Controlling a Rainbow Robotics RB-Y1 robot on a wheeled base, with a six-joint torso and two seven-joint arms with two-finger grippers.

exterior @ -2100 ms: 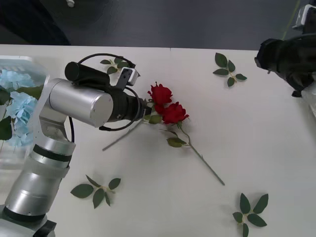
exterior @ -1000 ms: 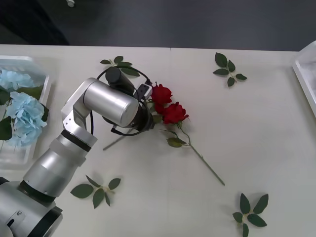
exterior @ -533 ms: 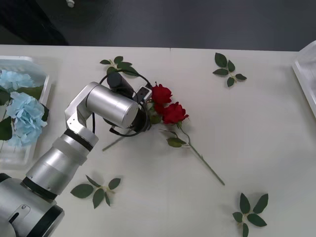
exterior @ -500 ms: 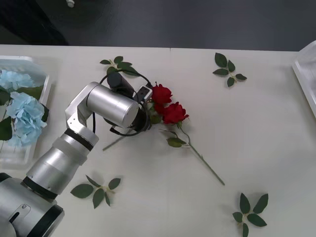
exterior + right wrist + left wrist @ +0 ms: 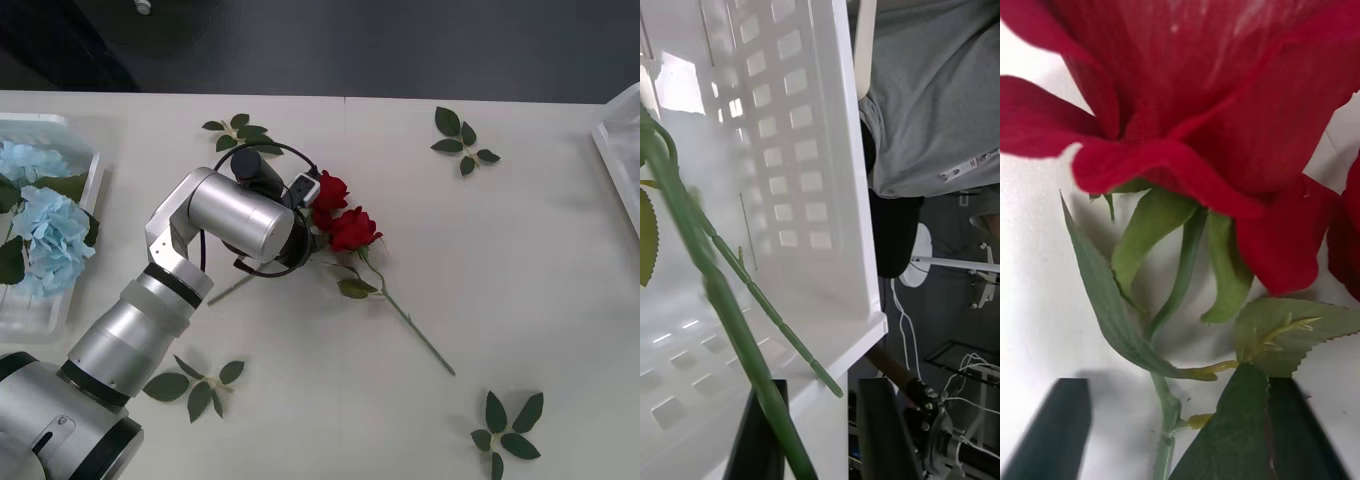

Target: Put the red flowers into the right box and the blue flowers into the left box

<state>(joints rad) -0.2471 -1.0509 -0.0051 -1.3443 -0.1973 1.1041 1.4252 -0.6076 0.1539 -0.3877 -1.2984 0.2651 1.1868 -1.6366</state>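
Left gripper (image 5: 1176,431) sits low over the red flowers (image 5: 340,215) at table centre, black fingers (image 5: 1056,427) spread either side of one stem, not yet closed; its arm hides it from above. Right gripper (image 5: 816,427) is letting go of a green stem over the right box (image 5: 790,187). Blue flowers (image 5: 45,225) lie in the left box (image 5: 90,190) at nine o'clock.

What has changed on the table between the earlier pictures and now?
The left gripper has moved in toward the red flowers, its jaws now open around one stem just below the bloom. The right arm, earlier over the table's far right, has left that spot. The roses, the blue flowers and the left box stayed put.
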